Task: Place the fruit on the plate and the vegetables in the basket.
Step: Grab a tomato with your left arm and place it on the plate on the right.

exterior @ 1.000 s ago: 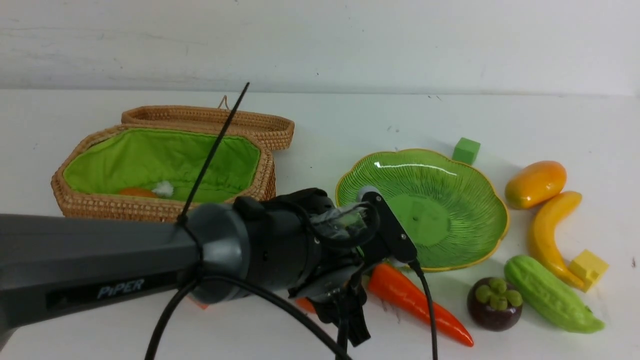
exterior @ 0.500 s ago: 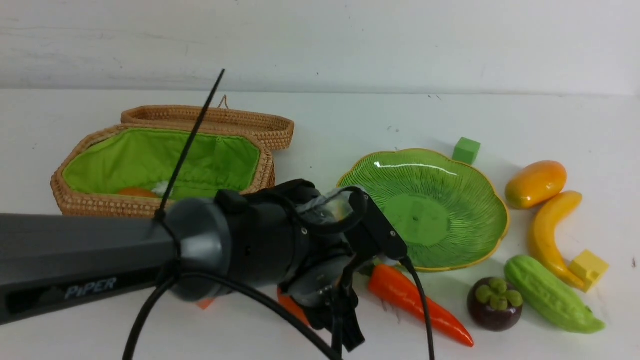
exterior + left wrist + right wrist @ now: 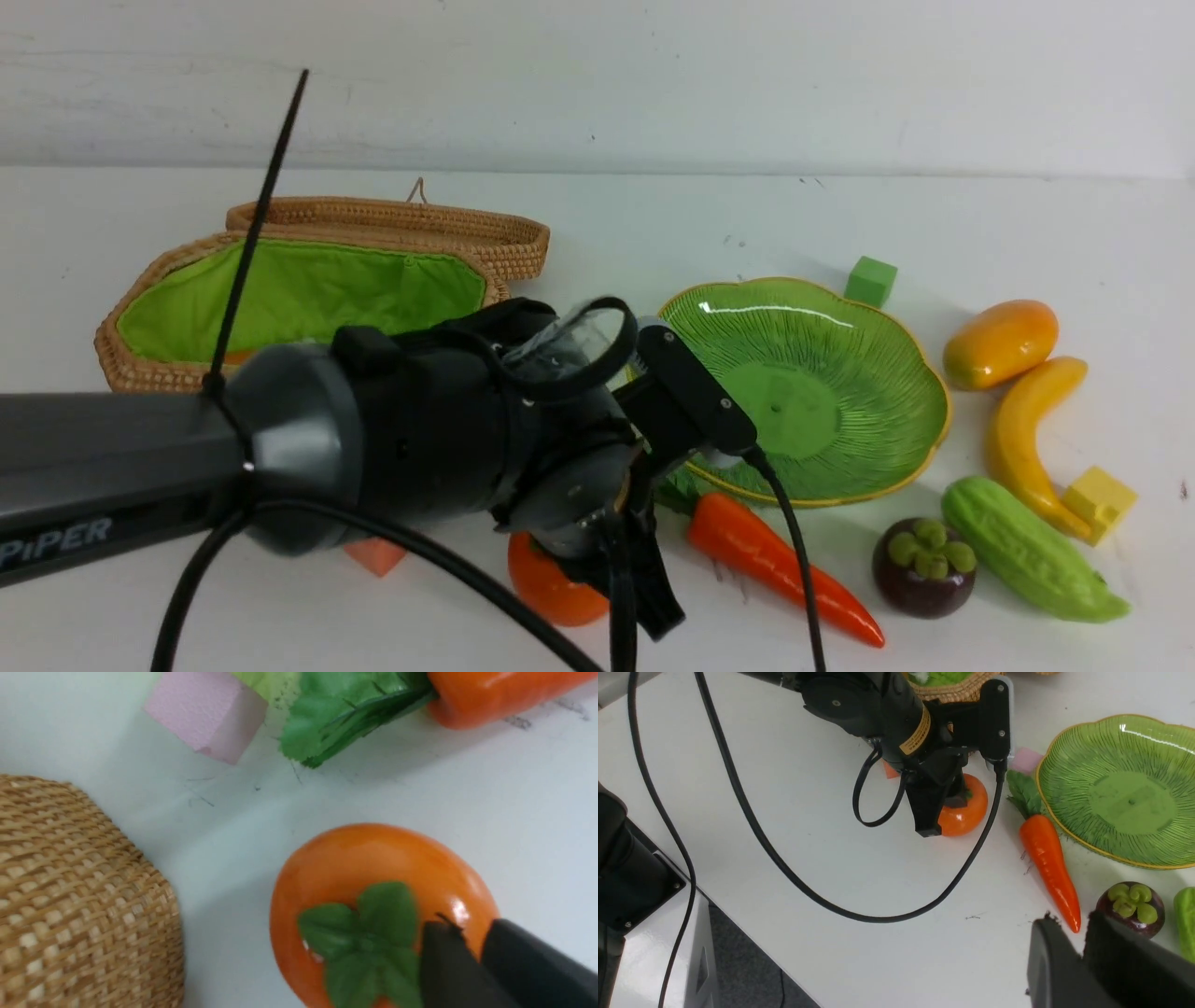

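The orange persimmon point(image 3: 546, 583) point(image 3: 373, 868) with its green leaf cap rests on the table. My left gripper point(image 3: 649, 602) point(image 3: 469, 933) hangs just over its top, shut with nothing between the fingers. The carrot point(image 3: 775, 565) lies in front of the green leaf plate point(image 3: 896, 345), which holds nothing. Mangosteen point(image 3: 924, 567), gourd point(image 3: 1027, 551), banana point(image 3: 1022, 448) and mango point(image 3: 999, 343) lie to the plate's right. The wicker basket point(image 3: 159, 378) stands open at the left. My right gripper point(image 3: 1069, 921) is shut and holds nothing, high over the table near the carrot's tip.
Foam cubes lie about: green point(image 3: 871, 281) behind the plate, yellow point(image 3: 1100, 502) by the banana, pink point(image 3: 205, 714) between basket and plate, orange point(image 3: 375, 555) under the left arm. The left arm's cable point(image 3: 887, 914) loops across the table.
The left arm has risen. Its jaws have closed, and the persimmon now shows beneath them on the table.
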Tool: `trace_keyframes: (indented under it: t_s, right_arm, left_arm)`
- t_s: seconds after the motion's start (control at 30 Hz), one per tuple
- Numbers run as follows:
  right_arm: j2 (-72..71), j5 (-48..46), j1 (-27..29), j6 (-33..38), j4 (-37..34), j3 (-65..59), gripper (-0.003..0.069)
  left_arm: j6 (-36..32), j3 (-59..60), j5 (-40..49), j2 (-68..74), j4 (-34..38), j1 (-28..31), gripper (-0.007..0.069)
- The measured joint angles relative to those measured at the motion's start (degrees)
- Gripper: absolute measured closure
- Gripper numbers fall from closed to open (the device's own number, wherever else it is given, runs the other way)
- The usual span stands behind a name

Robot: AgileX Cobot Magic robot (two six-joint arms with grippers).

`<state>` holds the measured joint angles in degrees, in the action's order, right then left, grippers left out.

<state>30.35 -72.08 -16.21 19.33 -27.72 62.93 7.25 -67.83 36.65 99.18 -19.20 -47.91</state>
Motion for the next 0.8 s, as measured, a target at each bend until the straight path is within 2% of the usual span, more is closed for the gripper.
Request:
trace_keyframes:
  t_s: [0.07,0.37,0.5,0.73,0.8]
  right_arm:
    - [0.0,0.0,0.0,0.0,0.0,0.0,0.0542]
    - [0.0,0.0,0.0,0.0,0.0,0.0,0.0540]
    - [0.0,0.0,0.0,0.0,0.0,0.0,0.0536]
    - [0.0,0.0,0.0,0.0,0.0,0.0,0.0533]
    - [0.0,0.0,0.0,0.0,0.0,0.0,0.0533]
  left_arm:
    - [0.0,0.0,-0.1,-0.2,0.0,0.0,0.0638]
    - [0.0,0.0,1.2,-0.6,2.0,0.0,0.0631]
    - [0.0,-0.6,2.6,-2.4,4.0,0.1,0.0517]
    - [0.0,-3.5,4.3,-2.3,8.2,2.3,0.0148]
    - [0.0,-3.6,5.3,-2.0,8.7,2.5,0.0076]
